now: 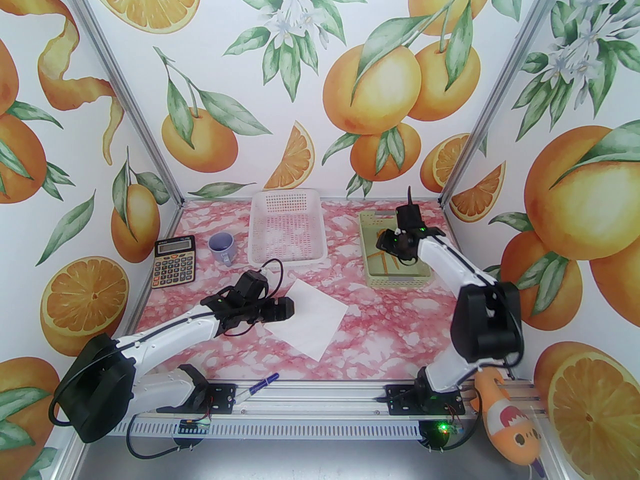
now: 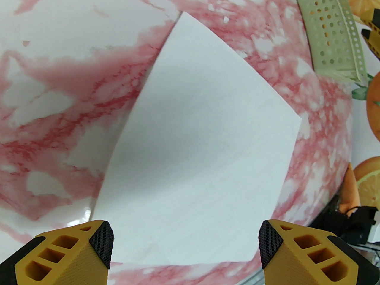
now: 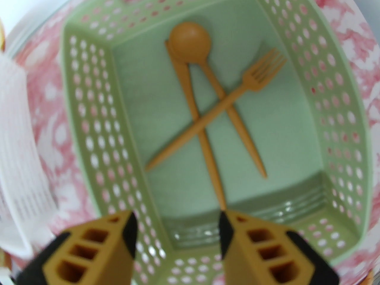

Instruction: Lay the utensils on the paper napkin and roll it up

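Blue pen (image 1: 260, 384): near edge, lying on the rail between the arm bases.
Calculator (image 1: 173, 262): far left of the table.
Purple mug (image 1: 222, 247): just right of the calculator.
Left gripper (image 2: 185, 242): jaws wide apart, holding nothing, over the left side of the paper napkin.
Paper napkin (image 1: 312, 320): flat on the table, centre.
White basket (image 1: 287, 228): far centre.
Green basket (image 3: 89, 123): far right, containing the utensils: spoon (image 3: 190, 42) and fork (image 3: 261, 73) with handles crossed, and a third slim piece (image 3: 207, 147) whose head lies under the spoon's bowl.
Right gripper (image 3: 178, 233): above the green basket's near end, jaws partly apart, gripping nothing.
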You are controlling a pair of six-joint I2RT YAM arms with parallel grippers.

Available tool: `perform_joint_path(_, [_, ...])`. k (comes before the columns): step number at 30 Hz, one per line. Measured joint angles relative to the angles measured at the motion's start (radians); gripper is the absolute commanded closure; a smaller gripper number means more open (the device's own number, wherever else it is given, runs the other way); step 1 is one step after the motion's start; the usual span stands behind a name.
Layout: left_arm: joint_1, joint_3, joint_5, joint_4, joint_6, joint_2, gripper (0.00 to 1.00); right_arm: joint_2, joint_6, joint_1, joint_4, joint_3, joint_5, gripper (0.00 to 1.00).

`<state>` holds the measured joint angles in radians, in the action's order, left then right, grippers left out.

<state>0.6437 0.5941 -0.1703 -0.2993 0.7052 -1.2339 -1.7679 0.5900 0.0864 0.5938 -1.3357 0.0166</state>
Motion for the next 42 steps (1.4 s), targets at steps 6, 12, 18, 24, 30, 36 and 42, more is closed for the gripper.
perform_joint_path(6, [0.008, -0.006, 0.110, -0.002, -0.023, 0.110, 0.11, -0.118, 0.206, 0.000, 0.014, -0.087, -0.040, 0.62])
perform_joint_path(12, [0.009, -0.011, 0.217, -0.006, -0.080, 0.237, 0.07, -0.125, 0.332, 0.000, 0.023, -0.087, -0.105, 0.62])
perform_joint_path(18, [0.010, -0.023, 0.330, -0.006, -0.136, 0.334, 0.04, -0.167, 0.385, 0.000, 0.033, -0.105, -0.119, 0.62])
perform_joint_path(24, [0.009, -0.034, 0.388, -0.018, -0.166, 0.371, 0.03, -0.224, 0.410, 0.000, 0.042, -0.117, -0.119, 0.62])
perform_joint_path(30, [0.005, -0.034, 0.409, -0.031, -0.192, 0.372, 0.03, -0.257, 0.425, 0.000, 0.045, -0.148, -0.120, 0.62])
perform_joint_path(36, [0.002, -0.034, 0.414, -0.039, -0.208, 0.372, 0.02, -0.294, 0.435, 0.000, 0.054, -0.181, -0.119, 0.65])
perform_joint_path(42, [-0.004, -0.034, 0.415, -0.041, -0.214, 0.373, 0.02, -0.303, 0.440, 0.000, 0.058, -0.192, -0.121, 0.65])
